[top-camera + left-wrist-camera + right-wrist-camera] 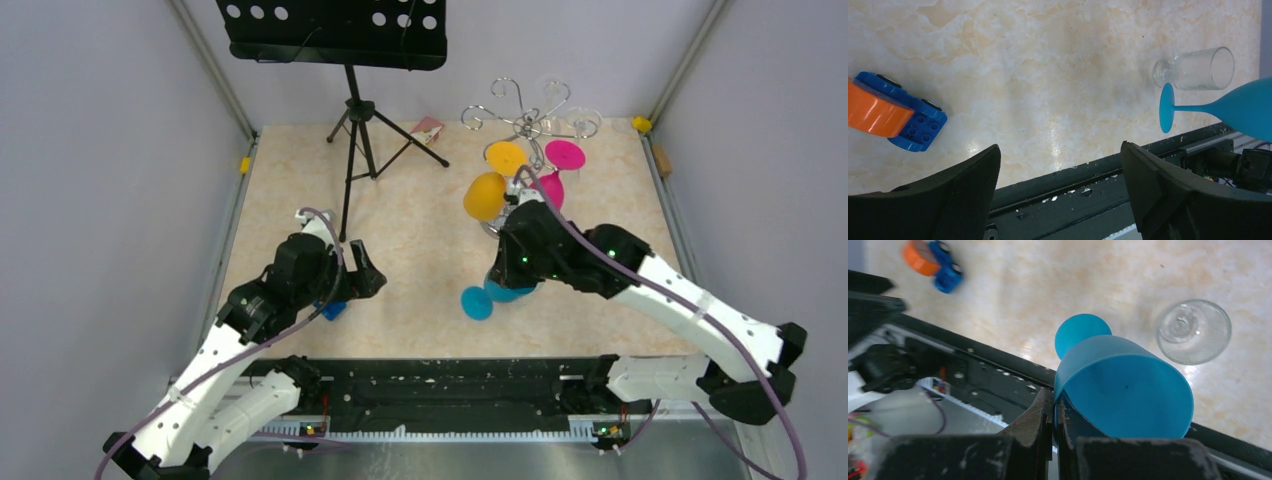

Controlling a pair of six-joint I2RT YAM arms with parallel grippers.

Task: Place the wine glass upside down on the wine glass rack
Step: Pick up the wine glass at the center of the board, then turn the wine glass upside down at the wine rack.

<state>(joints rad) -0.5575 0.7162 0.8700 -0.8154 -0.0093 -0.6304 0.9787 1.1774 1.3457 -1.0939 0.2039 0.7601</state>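
Note:
My right gripper [1054, 405] is shut on the rim of a blue wine glass [1120, 385] and holds it tilted above the table, its foot [477, 303] pointing to the left. The glass also shows in the left wrist view [1243, 107]. The chrome wine glass rack [525, 120] stands at the back right, with a yellow glass [487, 195] and a pink glass [562, 160] hanging from it. My left gripper [1060, 165] is open and empty near the table's front edge, left of the blue glass.
A clear glass [1198, 69] stands upright on the table near the blue glass; it also shows in the right wrist view [1194, 331]. A blue toy car with an orange roll [893, 112] lies by the left gripper. A black tripod music stand [355, 100] stands at the back left.

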